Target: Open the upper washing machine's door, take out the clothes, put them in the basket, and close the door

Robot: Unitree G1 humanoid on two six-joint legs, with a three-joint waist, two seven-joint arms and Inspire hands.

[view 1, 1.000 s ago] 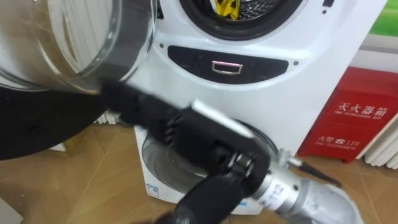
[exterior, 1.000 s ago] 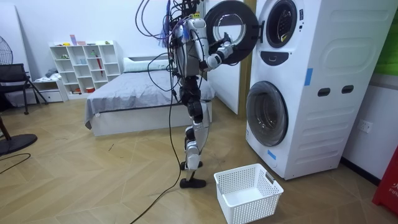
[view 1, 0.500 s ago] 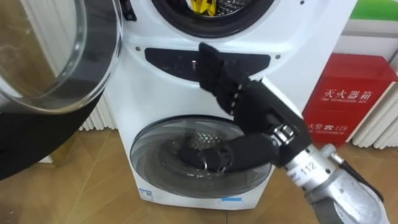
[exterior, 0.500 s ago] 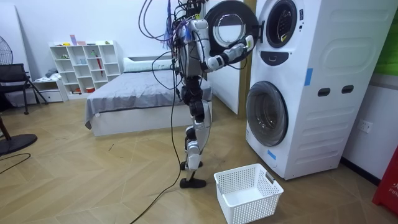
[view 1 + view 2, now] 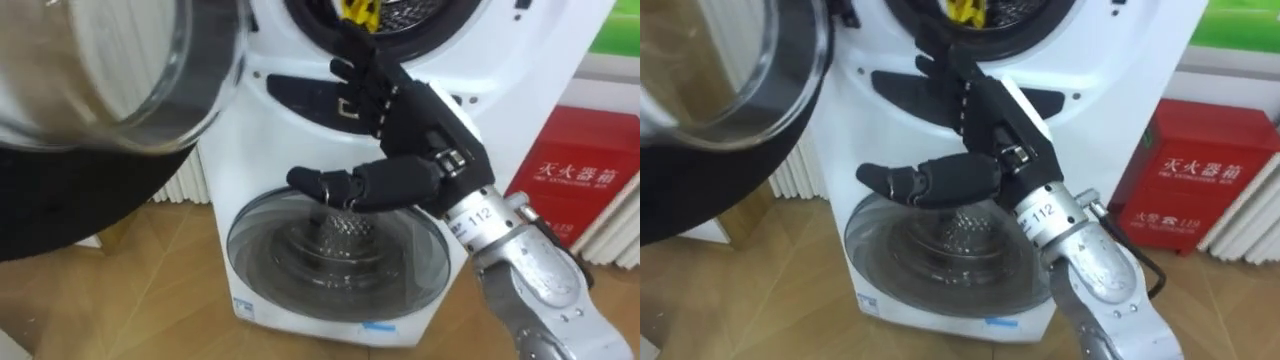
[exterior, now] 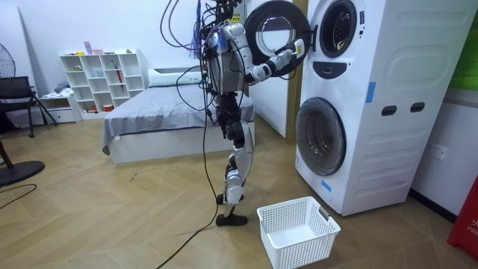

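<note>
Wood floor (image 6: pixel 112 217) — white basket (image 6: pixel 299 254) beside stacked washing machines (image 6: pixel 373 104).

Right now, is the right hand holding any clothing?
No, the right hand is open and empty; the yellow garment lies inside the drum.

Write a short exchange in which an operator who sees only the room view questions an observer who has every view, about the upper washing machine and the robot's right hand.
Operator: The upper washing machine has its door open, but from here its drum looks dark. Is anything inside?
Observer: Yes. The eye views show a yellow cloth at the drum's mouth.
Operator: Does the right hand hold it?
Observer: No. Its fingers are straight and hold nothing, and the fingertips are at the drum's lower rim, just below the cloth.
</note>
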